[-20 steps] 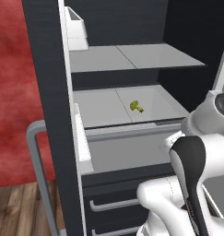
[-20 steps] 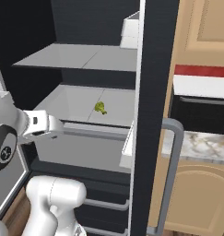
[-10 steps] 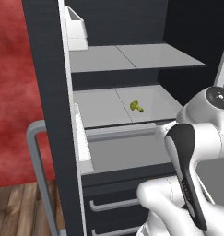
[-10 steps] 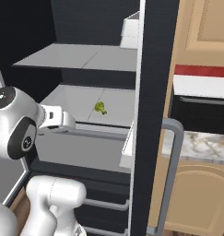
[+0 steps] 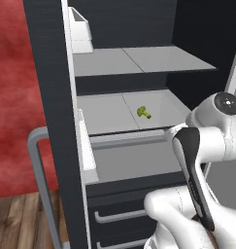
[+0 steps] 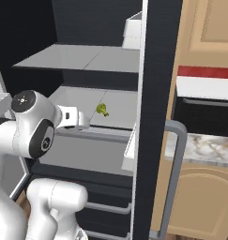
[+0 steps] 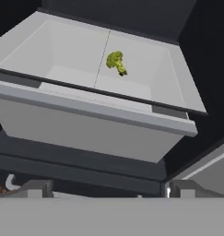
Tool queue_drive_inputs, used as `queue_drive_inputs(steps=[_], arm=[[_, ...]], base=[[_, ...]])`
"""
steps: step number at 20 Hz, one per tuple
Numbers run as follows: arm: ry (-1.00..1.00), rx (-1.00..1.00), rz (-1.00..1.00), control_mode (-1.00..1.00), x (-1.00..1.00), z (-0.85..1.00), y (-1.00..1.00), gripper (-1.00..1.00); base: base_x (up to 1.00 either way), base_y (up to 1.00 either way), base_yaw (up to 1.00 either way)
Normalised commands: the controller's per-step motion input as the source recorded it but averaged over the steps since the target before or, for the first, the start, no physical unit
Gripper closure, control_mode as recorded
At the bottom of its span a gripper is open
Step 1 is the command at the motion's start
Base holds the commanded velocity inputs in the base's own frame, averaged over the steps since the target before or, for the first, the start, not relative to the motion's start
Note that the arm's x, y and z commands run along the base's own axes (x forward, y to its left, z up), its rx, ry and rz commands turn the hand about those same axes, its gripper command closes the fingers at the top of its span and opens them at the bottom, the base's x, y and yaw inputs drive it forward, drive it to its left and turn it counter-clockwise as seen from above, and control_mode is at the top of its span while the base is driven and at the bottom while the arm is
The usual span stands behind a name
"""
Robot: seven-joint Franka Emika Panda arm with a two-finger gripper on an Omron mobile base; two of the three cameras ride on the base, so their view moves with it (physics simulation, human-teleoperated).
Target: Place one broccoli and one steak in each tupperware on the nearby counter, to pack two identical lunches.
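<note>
Fridge shelf (image 7: 145, 69) ahead: broccoli (image 7: 116, 62) sits at twelve o'clock, well beyond the gripper (image 6: 81, 119), jaws spread wide, empty.

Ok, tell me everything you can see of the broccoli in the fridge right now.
The broccoli is one small floret, yellow-green with a bumpy crown and a short, darker stalk end. It lies on its side on the middle grey fridge shelf, just right of the seam down the shelf's middle and about midway between the back and front edges. It sits alone, touching only the shelf. In the hand view it shows above the shelf's front lip, ahead of the open gripper, which is well short of it.
</note>
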Motion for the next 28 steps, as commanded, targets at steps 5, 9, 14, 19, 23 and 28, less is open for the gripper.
queue_drive_inputs(steps=[5,9,14,19,23,28], arm=[[-0.01,0.00,0.00,-1.00,0.50,-0.14,-0.14,-1.00],[0.00,0.00,0.00,-1.00,0.49,0.00,-0.07,-1.00],[0.04,0.00,0.00,-1.00,0.62,-0.02,-0.02,-1.00],[0.02,0.01,0.00,-1.00,0.55,-0.13,-0.07,-1.00],[0.00,0.02,0.00,-1.00,0.41,-0.22,-0.15,-1.00],[0.00,0.01,0.00,-1.00,0.43,-0.22,-0.11,-1.00]], base=[[0.00,0.00,0.00],[0.00,0.00,0.00],[0.00,0.00,0.00],[0.00,0.00,0.00],[0.00,0.00,0.00],[0.00,0.00,0.00]])
